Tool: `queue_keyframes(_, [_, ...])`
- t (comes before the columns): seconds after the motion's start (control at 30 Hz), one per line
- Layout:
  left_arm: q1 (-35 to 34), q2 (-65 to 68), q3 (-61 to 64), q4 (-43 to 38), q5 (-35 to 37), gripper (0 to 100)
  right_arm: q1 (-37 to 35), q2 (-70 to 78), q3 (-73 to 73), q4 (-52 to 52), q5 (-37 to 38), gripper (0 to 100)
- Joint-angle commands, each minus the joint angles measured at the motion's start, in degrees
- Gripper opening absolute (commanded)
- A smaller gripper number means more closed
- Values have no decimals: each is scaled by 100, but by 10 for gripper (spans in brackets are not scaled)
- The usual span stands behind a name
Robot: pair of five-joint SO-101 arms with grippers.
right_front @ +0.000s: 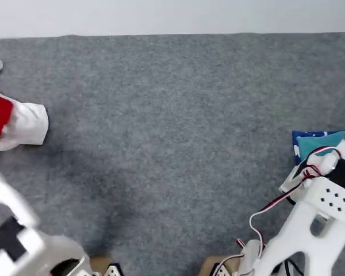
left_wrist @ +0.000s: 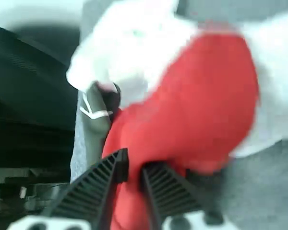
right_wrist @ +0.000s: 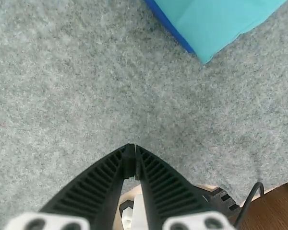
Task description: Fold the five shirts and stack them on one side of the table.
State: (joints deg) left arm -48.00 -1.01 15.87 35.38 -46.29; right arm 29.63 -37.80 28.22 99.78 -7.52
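Note:
A white shirt with a red shirt over it lies bunched at the table's far left edge. Seen close in the left wrist view, the red shirt (left_wrist: 197,105) has red cloth pinched between the nearly closed fingers of my left gripper (left_wrist: 133,160), which is shut on it. A folded teal shirt on a blue one (right_front: 316,144) lies at the right edge beside the right arm (right_front: 316,213). My right gripper (right_wrist: 134,149) is shut and holds nothing, hovering over bare mat short of the teal shirt (right_wrist: 216,21).
A grey felt mat (right_front: 172,115) covers the table, with broad free room across its middle. The left arm's white body (right_front: 17,236) stands at the front left corner. Cables hang off the right arm near the front edge.

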Motion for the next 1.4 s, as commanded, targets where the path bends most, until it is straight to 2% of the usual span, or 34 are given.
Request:
queue_keyframes(0.0, [510, -1741, -242, 993, 993, 2, 48, -180, -26, 48, 53, 9])
queue_keyframes(0.13, [1336, -3103, -242, 1908, 1785, 2, 48, -180, -26, 48, 53, 9])
queue_keyframes(0.27, [2699, -4237, -259, 2620, 2426, 2, 48, -180, -26, 48, 53, 10])
queue_keyframes(0.37, [4009, -4888, -268, 2734, 2910, 2, 48, -180, -26, 48, 53, 11])
queue_keyframes(0.47, [5204, -5275, -347, 2725, 2980, 2, 57, -180, -26, 48, 53, 11])
queue_keyframes(0.53, [5415, -5231, -321, 2804, 2857, 2, 40, -180, -26, 48, 62, 11])
queue_keyframes(0.7, [4642, -4818, 497, 3508, 2840, 3, 40, -189, -26, 48, 88, 11])
queue_keyframes(0.8, [4018, -4527, 1376, 3666, 2804, 9, 40, -189, -26, 48, 536, 11])
queue_keyframes(0.97, [2585, -4000, 2527, 3684, 2796, 177, 48, -189, -26, 40, 1442, 11])
queue_keyframes(1.03, [2040, -3842, 2668, 3692, 2752, 191, 40, -189, -26, 31, 1705, 11])
queue_keyframes(1.2, [976, -3780, 2554, 3859, 2013, 190, 22, -189, -26, -22, 2066, 11])
queue_keyframes(1.37, [105, -3780, 2202, 3859, 1952, 187, -119, -189, -53, -22, 2567, 11])
